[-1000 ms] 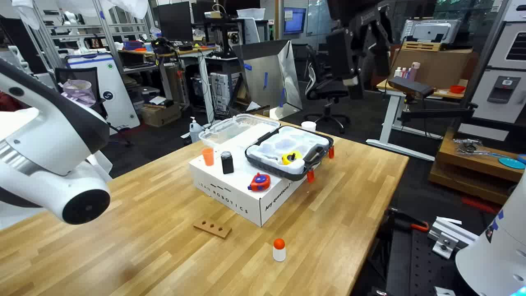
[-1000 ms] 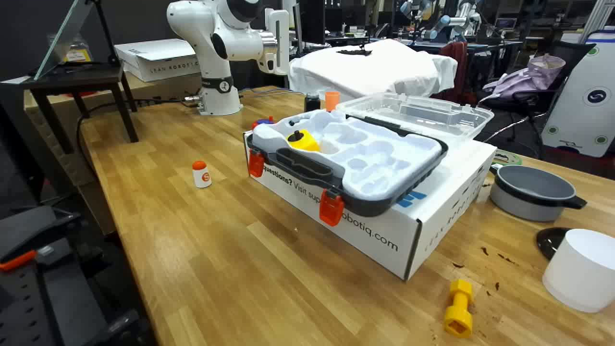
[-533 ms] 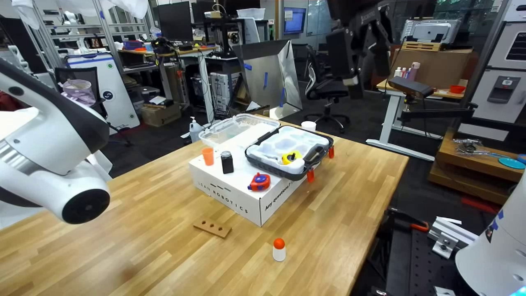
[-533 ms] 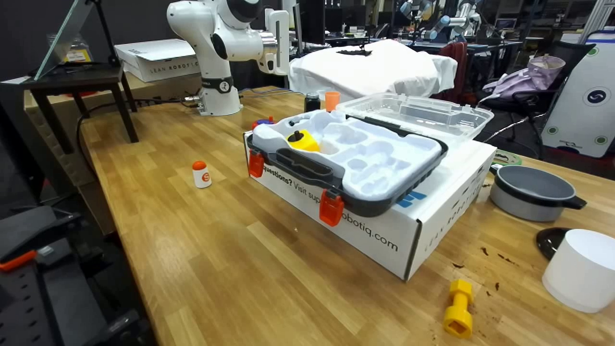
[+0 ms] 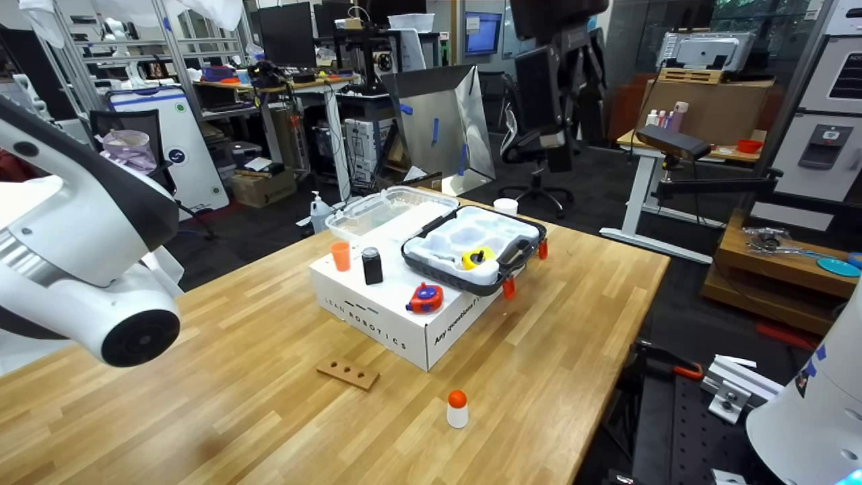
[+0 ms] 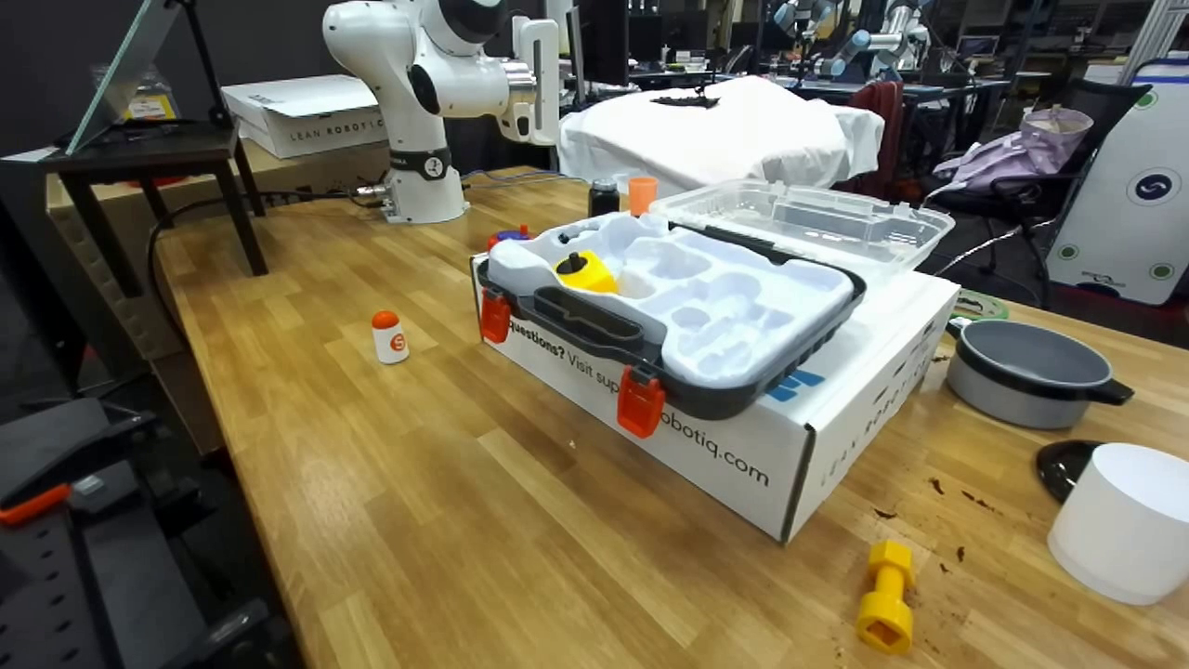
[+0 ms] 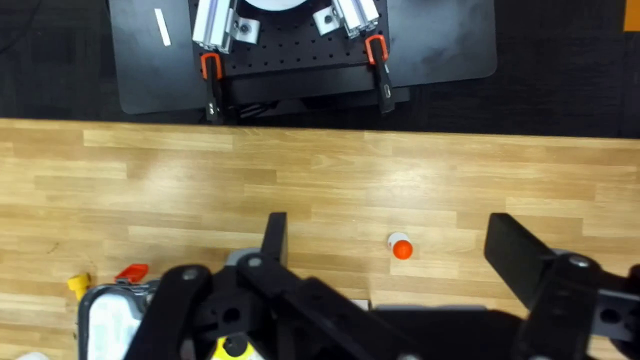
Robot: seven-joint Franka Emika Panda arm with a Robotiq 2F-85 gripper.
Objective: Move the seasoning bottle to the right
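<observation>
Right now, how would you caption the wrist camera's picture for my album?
Seen from above, a white, orange-capped seasoning bottle stands on the wooden table, framed by the open end effector.

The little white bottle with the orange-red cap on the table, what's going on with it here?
A robot's black two-fingered gripper hangs open and empty, well above the light-brown wooden table. The small white cylindrical bottle with the orange-red cap stands upright on that table, not yet picked up; the plan is to move it right. Nearby, an open dark-grey plastic case sits on a large white cardboard box.
</observation>
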